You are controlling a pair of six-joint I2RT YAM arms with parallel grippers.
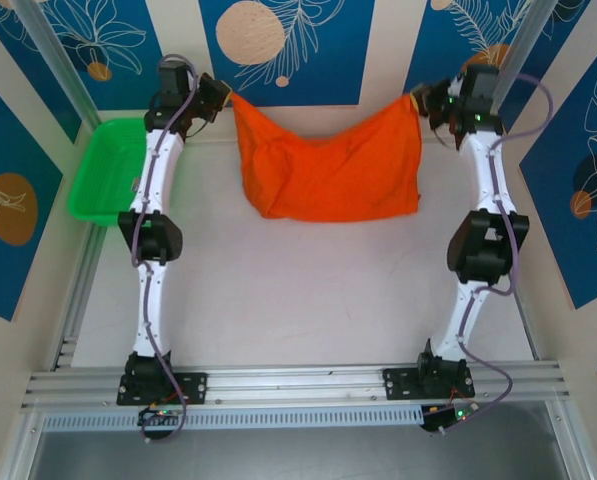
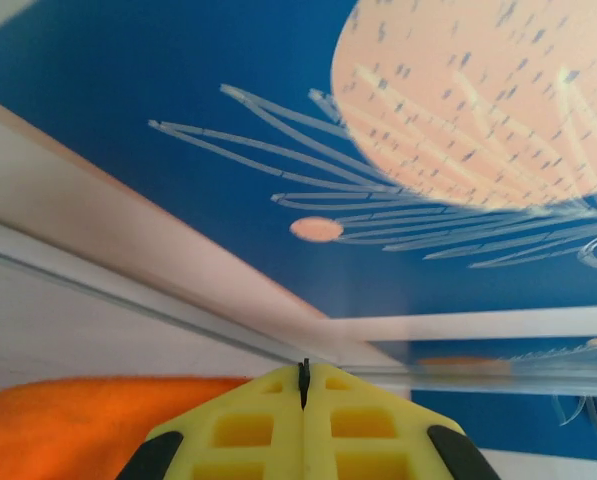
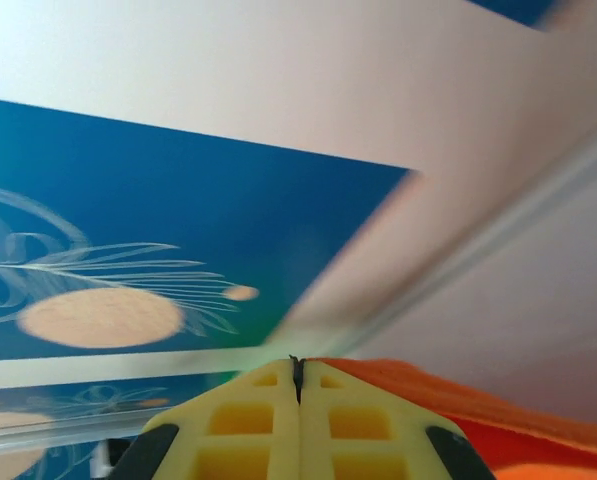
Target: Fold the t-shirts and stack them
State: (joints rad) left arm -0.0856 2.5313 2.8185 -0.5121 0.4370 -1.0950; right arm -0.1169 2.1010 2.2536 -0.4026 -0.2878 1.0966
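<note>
Both jaws clamp corners of the t-shirt.

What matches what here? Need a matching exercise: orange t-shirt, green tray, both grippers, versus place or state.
1. bright orange cloth t-shirt
2. green plastic tray
3. left gripper
4. right gripper

a. shut on the cloth's right upper corner
b. lying far left, apart from the cloth
c. stretched between both grippers, top edge sagging
d. shut on the cloth's left upper corner

Pairs: 1-c, 2-b, 3-d, 4-a
</note>
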